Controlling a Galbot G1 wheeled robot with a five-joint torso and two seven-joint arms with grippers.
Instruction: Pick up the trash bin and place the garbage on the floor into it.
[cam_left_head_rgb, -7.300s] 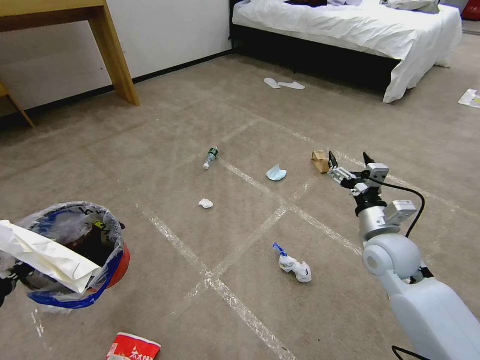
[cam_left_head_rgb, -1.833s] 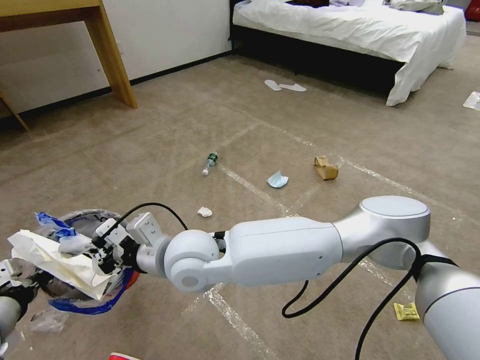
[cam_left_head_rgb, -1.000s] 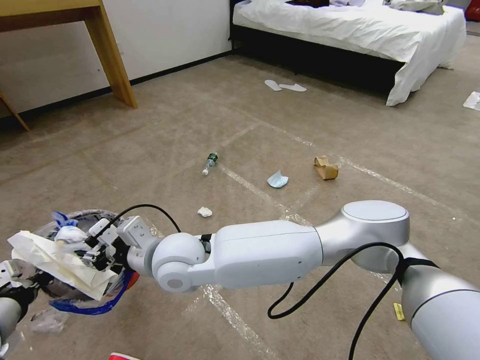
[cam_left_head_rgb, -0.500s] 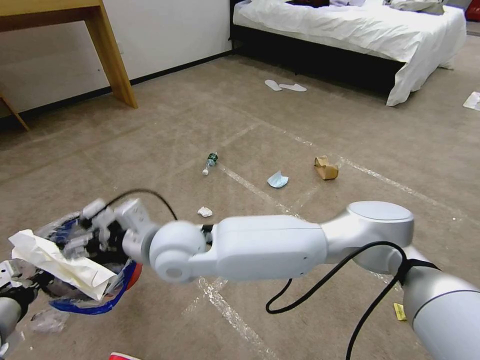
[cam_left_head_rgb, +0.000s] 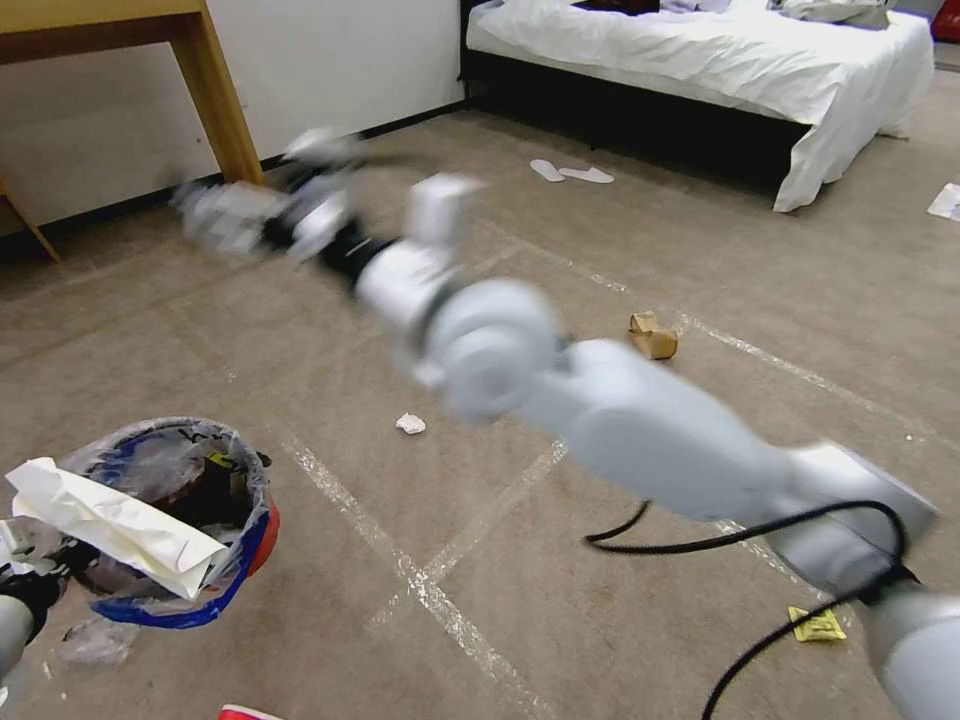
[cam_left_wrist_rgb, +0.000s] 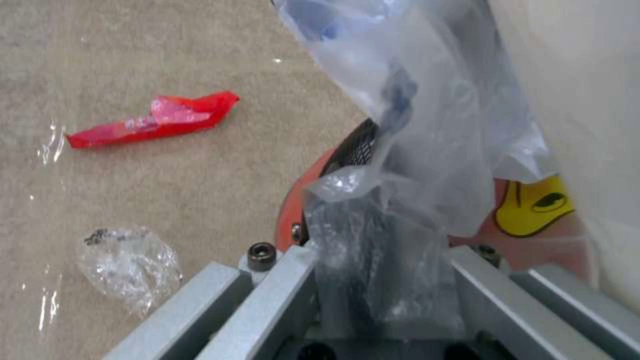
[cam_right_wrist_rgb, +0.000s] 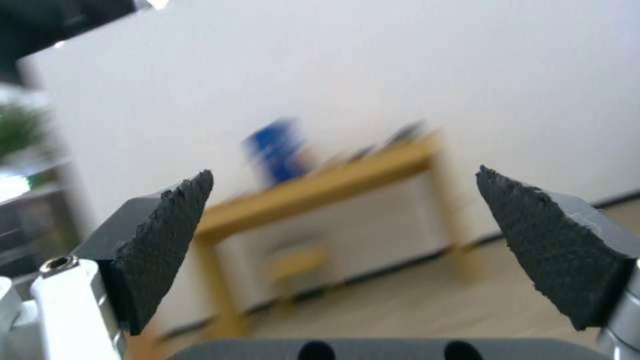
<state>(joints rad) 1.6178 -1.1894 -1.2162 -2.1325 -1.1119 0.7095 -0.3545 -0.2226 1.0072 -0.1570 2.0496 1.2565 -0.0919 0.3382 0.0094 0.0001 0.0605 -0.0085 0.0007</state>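
Gaping wide, my right tool (cam_right_wrist_rgb: 343, 245) shows rough black wedge pads (cam_right_wrist_rgb: 160, 240) with nothing between them, raised above the floor (cam_left_head_rgb: 520, 250) toward a wooden bench (cam_right_wrist_rgb: 320, 190). My left tool (cam_left_wrist_rgb: 373, 280) clamps the red bin (cam_left_head_rgb: 180, 520) by its rim, crinkly clear liner bunched there. A red wrapper (cam_left_wrist_rgb: 150, 120) lies on short-pile carpet nearby.
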